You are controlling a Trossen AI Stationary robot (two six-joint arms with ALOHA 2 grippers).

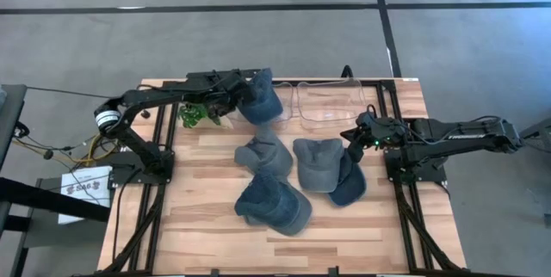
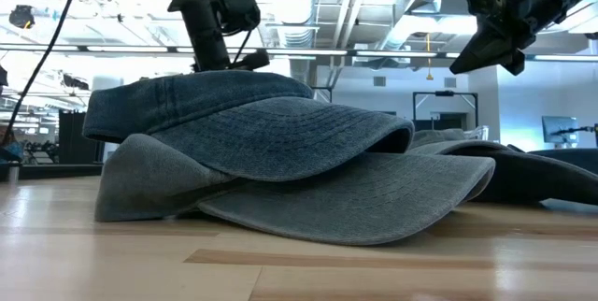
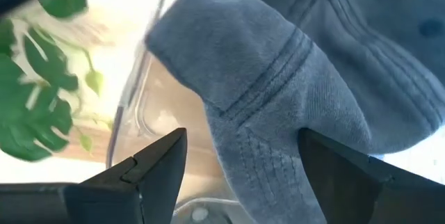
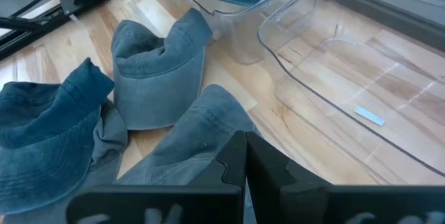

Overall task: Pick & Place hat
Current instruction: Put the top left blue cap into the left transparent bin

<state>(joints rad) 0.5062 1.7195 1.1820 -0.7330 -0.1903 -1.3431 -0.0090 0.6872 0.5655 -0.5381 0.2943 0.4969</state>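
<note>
Over far-left clear plastic bin (image 1: 231, 113): left gripper (image 1: 244, 96), fingers spread around part of blue denim cap (image 1: 261, 98), fabric bunched between them (not gripped). Cap rests on bin, beside green leafy sprig (image 1: 194, 115). Advice: grip cap, centre it over bin, lower before release, keep brim inside rim. Right side, mid-table: right gripper (image 1: 355, 142), fingers pressed together, hovers above grey-blue cap (image 1: 317, 163). Other denim caps (image 1: 271, 204) heaped on wooden slatted table (image 1: 198, 243). Second clear bin (image 1: 331, 102) right of first.
</note>
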